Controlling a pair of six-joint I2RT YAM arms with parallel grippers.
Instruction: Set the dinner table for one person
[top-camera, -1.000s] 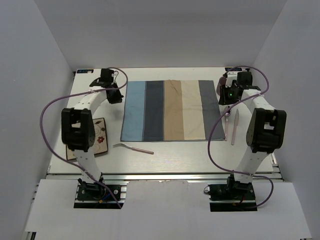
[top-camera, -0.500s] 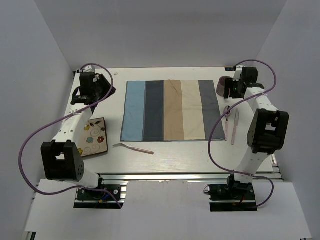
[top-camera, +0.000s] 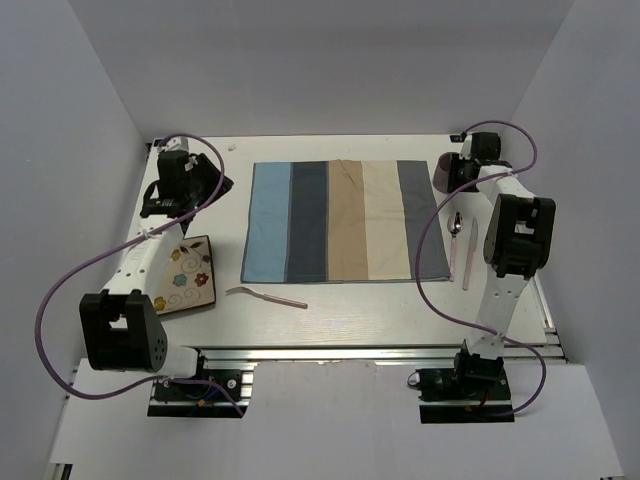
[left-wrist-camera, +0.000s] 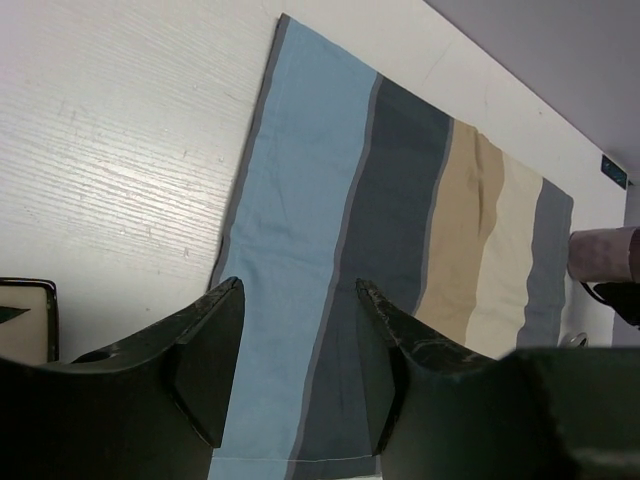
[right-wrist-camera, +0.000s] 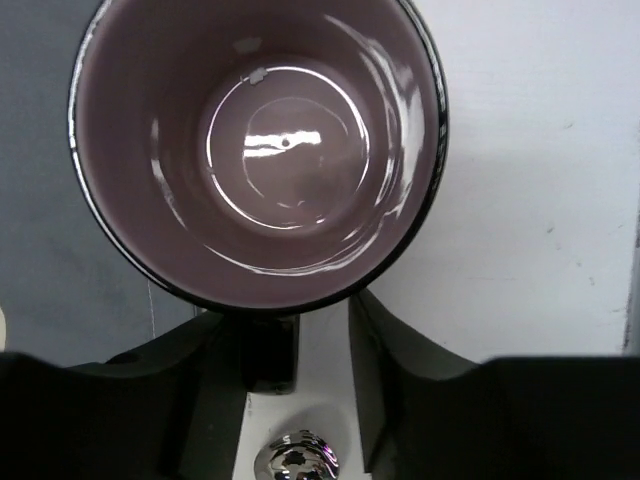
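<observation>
Mauve mug (right-wrist-camera: 270, 150) at two o'clock on the dinner table (top-camera: 350, 310): right gripper (right-wrist-camera: 295, 315) has arrived, jaws parted astride its handle, unclamped; left gripper (left-wrist-camera: 300, 290), released, has withdrawn to ten o'clock; mug pickup judged imminent

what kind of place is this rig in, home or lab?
Probably a lab test cell, not a home: plain grey walls box in the dinner table, a bare metal rail runs along its near edge, and a striped placemat and mug sit staged.
</observation>
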